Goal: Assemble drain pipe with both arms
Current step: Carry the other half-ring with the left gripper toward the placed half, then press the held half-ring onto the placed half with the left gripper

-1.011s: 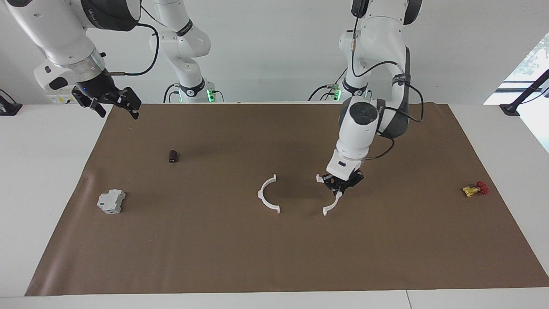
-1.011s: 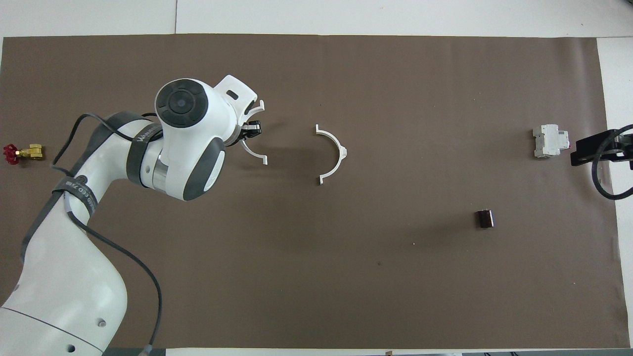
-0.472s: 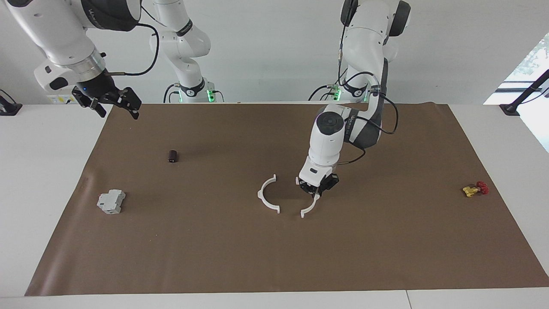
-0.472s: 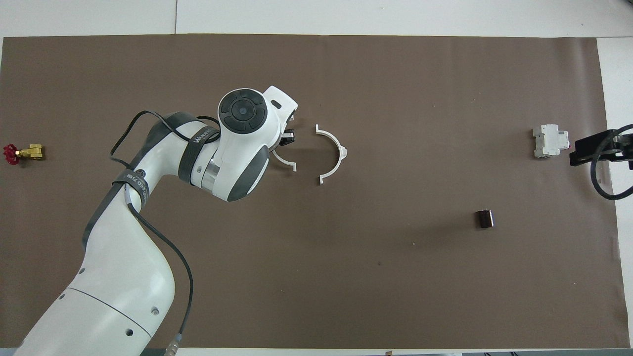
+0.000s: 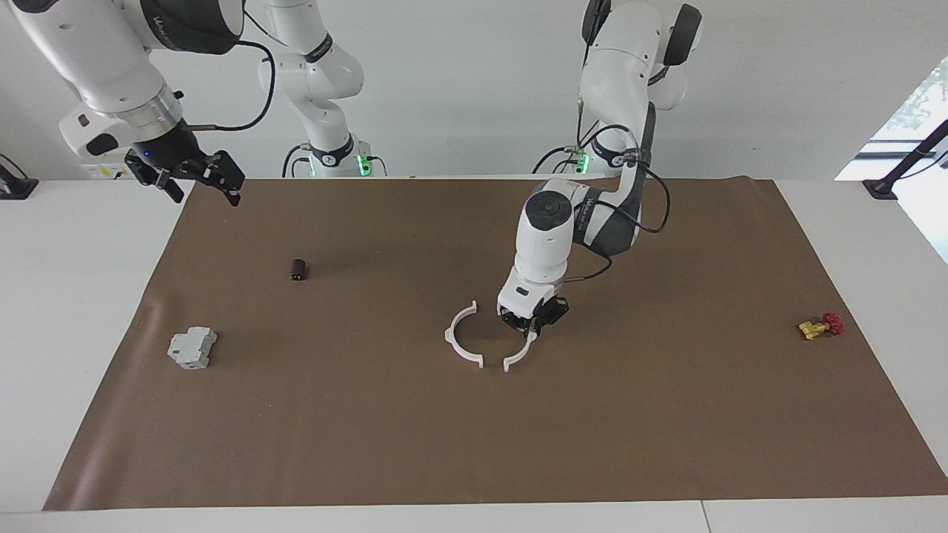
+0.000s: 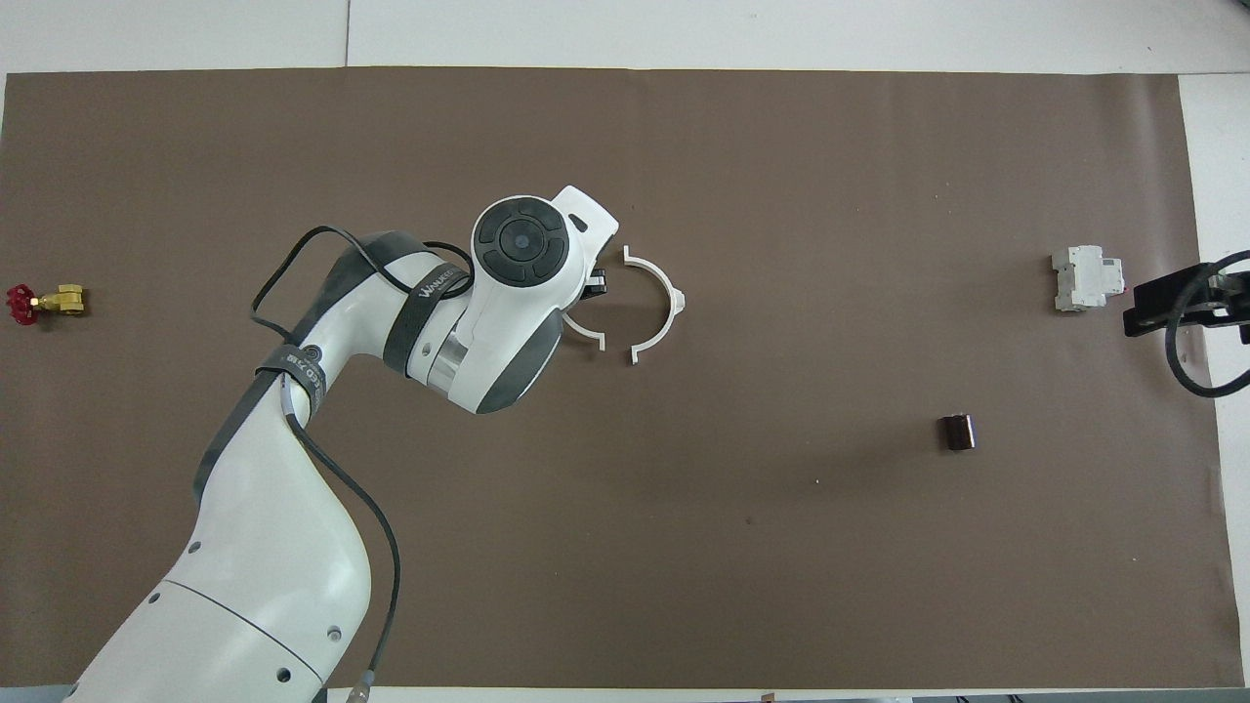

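Pipe halves nearly mated, mid-mat

Brown mat (image 5: 666, 414) covers most of the table; everything sits on it. My left arm (image 5: 552, 229) reaches from its base to the mat's middle. My left gripper (image 5: 530, 323) is clamped tight on one drain pipe half (image 5: 518, 357), the held half, low at the mat. The other half (image 5: 461, 342) lies flat just beside it, toward my right arm's end, open side facing the held half. Tab ends farther from me are close but apart; so are the ends nearer me. My right arm (image 5: 111, 66) waits, right gripper (image 5: 194, 178) up over the middle of the mat's edge at its own end, jaws spread, nothing in them. Grey block (image 5: 192, 348) near that end. Dark cylinder (image 5: 298, 269) nearer me than the block. Red-and-yellow valve (image 5: 820, 326) at my left arm's end, well apart.
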`<state>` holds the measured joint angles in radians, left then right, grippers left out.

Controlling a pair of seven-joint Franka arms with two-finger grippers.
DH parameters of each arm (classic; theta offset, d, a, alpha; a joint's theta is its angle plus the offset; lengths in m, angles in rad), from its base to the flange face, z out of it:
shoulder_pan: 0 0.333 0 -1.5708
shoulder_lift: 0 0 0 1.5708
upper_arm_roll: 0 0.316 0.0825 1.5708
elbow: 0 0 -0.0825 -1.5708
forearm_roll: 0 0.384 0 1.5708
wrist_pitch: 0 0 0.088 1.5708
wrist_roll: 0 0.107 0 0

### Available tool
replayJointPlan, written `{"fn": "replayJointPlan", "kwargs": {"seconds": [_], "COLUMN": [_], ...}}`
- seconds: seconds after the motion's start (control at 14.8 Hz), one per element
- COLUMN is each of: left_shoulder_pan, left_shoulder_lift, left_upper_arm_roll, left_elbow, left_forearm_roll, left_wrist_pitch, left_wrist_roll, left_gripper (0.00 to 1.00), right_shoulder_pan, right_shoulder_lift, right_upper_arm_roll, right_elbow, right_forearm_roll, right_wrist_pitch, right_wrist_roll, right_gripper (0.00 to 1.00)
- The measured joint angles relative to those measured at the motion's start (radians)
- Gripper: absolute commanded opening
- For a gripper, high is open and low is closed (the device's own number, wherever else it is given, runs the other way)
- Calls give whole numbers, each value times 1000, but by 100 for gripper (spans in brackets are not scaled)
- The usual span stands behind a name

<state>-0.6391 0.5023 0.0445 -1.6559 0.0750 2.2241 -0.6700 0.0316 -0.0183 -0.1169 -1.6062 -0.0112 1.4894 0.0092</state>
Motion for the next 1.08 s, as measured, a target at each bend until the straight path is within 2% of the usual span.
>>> {"fn": "replayJointPlan", "kwargs": {"seconds": [0.67, 1.08], "left_shoulder_pan": [-23, -24], "left_shoulder_lift": [12, 12], "left_upper_arm_roll": [0, 0], "left_elbow": [-54, -56], "left_forearm_roll": [4, 5], "left_wrist_pitch": [92, 102], "left_wrist_roll": [0, 0], "left_gripper": [0, 0], "right_shoulder_pan": [1, 2], "right_shoulder_lift": [0, 0], "right_upper_arm_roll": [0, 2], "right_elbow": [1, 1], "right_forearm_roll": [0, 0], "right_wrist_pitch": [2, 1], "right_wrist_roll": [-16, -18], "right_gripper": [100, 100]}}
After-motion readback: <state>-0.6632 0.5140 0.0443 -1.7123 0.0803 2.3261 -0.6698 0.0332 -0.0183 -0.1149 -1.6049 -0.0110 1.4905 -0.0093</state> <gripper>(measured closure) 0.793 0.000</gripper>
